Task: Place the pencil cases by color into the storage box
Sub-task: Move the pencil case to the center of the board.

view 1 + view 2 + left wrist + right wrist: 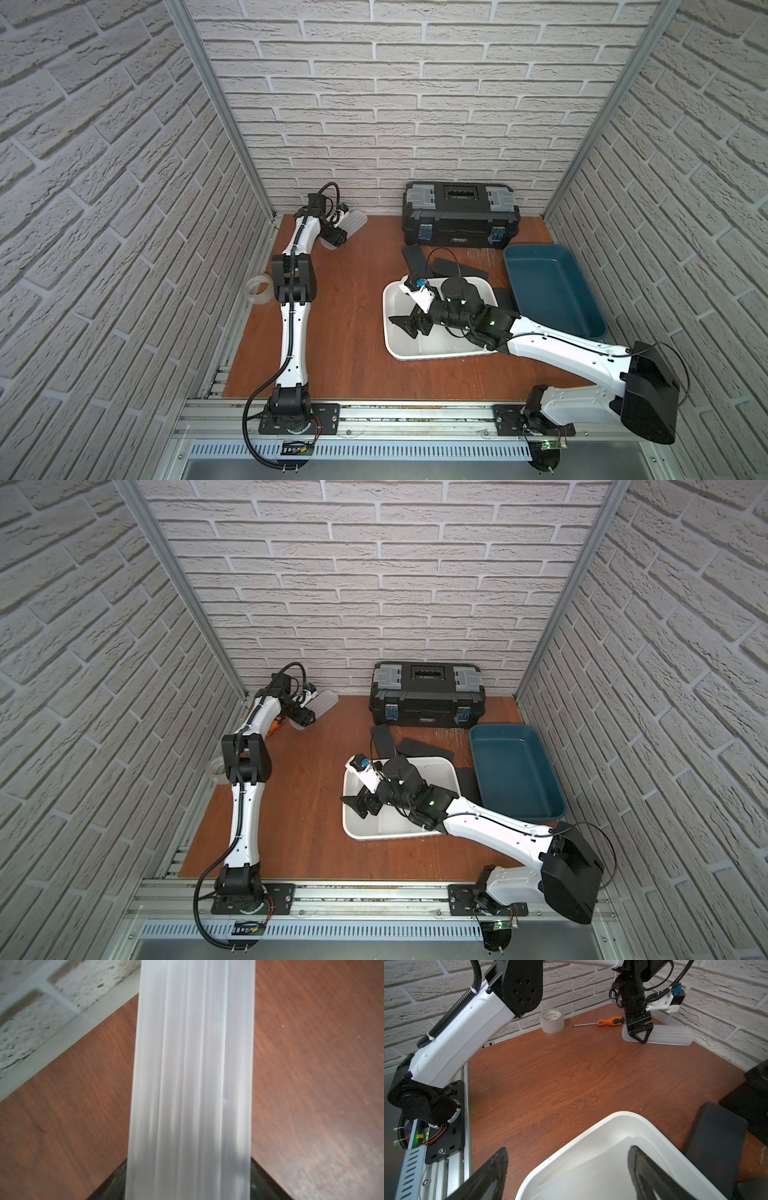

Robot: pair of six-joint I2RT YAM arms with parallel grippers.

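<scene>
One frosted pencil case lies under the left tool (far corner).

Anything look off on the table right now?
Two non-case items sit near the left arm: an orange-handled screwdriver and a tape roll. The black pencil cases lie scattered askew between the toolbox and the white bin, one between it and the blue bin. No damage visible.
</scene>
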